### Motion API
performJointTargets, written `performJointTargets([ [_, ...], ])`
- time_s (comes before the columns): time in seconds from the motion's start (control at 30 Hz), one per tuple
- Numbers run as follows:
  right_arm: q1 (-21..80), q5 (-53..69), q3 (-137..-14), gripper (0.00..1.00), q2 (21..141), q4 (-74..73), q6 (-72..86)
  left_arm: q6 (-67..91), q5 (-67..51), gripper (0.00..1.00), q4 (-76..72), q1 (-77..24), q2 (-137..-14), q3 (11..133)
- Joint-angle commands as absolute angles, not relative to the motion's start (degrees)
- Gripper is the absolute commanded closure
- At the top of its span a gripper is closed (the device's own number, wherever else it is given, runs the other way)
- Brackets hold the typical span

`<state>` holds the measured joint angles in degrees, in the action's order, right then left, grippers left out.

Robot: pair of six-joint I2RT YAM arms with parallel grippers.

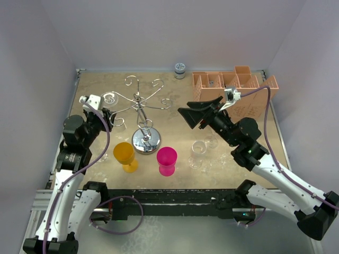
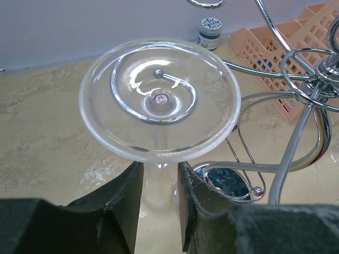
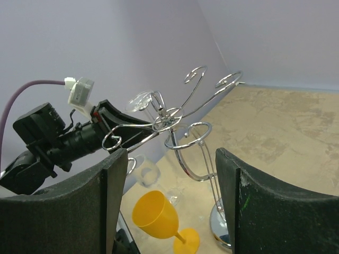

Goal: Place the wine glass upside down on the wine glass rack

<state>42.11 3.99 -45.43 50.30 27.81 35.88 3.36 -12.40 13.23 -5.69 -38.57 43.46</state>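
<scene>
A clear wine glass [image 2: 159, 98] hangs upside down at the left side of the silver wine glass rack [image 1: 146, 140]. Its round foot rests on a curled scroll arm [image 2: 183, 103], which shows through the foot, and its bowl [image 1: 119, 123] hangs below. My left gripper [image 2: 160, 166] is open just under the foot, one finger on each side of the stem with a narrow gap. My right gripper [image 1: 198, 108] hovers open and empty to the right of the rack, facing it [image 3: 183, 121].
A yellow goblet [image 1: 124, 153] and a pink goblet [image 1: 167, 159] stand in front of the rack base. Two clear glasses [image 1: 198, 148] sit under the right arm. An orange-pink slotted box [image 1: 233, 84] and a small jar [image 1: 180, 70] stand at the back.
</scene>
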Motion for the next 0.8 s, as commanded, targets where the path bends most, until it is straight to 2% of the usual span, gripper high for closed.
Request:
performJointTargets([
  [0.0,42.4,2.8,-46.2,0.31,50.6,31.3,36.2,4.2,-8.9,0.69,14.1,-5.6,-36.8,43.9],
  [0.13,42.4,2.5,-45.8,0.31,50.6,30.7,36.3,5.8,-6.5,0.63,15.9,-5.5,-35.6,43.5],
  [0.47,42.4,-3.0,-45.1,0.30,48.5,26.1,37.1,7.1,-1.8,0.61,20.2,-5.5,-32.7,44.8],
  [0.77,42.4,-9.8,-51.5,0.31,49.1,11.4,35.3,5.4,6.9,0.58,26.4,-5.5,-28.1,50.6],
])
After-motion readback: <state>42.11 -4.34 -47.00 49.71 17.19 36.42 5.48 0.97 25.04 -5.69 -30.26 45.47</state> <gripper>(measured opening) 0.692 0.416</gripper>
